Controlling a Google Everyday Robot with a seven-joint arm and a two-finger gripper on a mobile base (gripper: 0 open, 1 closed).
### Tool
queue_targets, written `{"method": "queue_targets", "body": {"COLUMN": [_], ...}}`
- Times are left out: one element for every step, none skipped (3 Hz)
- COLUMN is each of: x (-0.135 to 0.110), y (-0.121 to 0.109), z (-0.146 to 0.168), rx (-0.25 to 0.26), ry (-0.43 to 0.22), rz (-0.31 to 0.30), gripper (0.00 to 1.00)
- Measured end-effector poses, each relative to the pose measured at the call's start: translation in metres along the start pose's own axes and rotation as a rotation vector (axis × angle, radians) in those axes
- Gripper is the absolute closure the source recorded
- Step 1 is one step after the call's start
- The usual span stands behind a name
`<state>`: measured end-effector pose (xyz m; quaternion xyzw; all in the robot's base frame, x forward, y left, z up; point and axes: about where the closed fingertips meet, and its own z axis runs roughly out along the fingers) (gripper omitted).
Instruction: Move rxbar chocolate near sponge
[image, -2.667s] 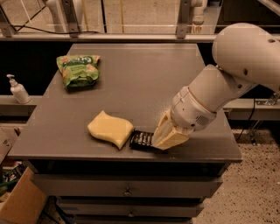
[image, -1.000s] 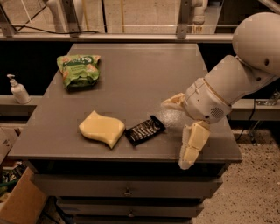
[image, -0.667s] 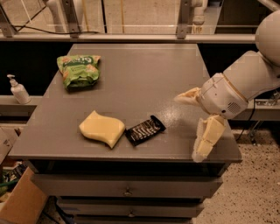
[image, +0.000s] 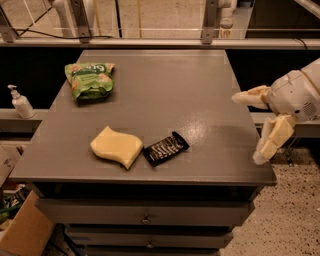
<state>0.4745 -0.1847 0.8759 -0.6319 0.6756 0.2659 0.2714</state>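
The rxbar chocolate (image: 165, 148), a small flat black bar with white lettering, lies on the grey table (image: 165, 85) near its front edge. Its left end touches or nearly touches the pale yellow wavy sponge (image: 116, 146) just to its left. My gripper (image: 252, 127) is off the table's right edge, well to the right of the bar. Its two cream fingers (image: 270, 140) are spread wide apart and hold nothing.
A green crinkly snack bag (image: 89, 79) lies at the table's back left. A white pump bottle (image: 21, 102) stands on a ledge left of the table. A cardboard box (image: 22, 235) sits on the floor at lower left. Drawers run below the tabletop.
My gripper let go of the bar beside the sponge, opened, and has drawn back to the right, past the table's right edge. The bar and sponge stay put.
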Motion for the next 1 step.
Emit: {"method": "queue_targets", "body": {"x": [-0.0028], "y": [-0.0042], "z": [-0.002], "rx": [0.011], "ry": [-0.004], "rz": [-0.006], "gripper": [0.0]}}
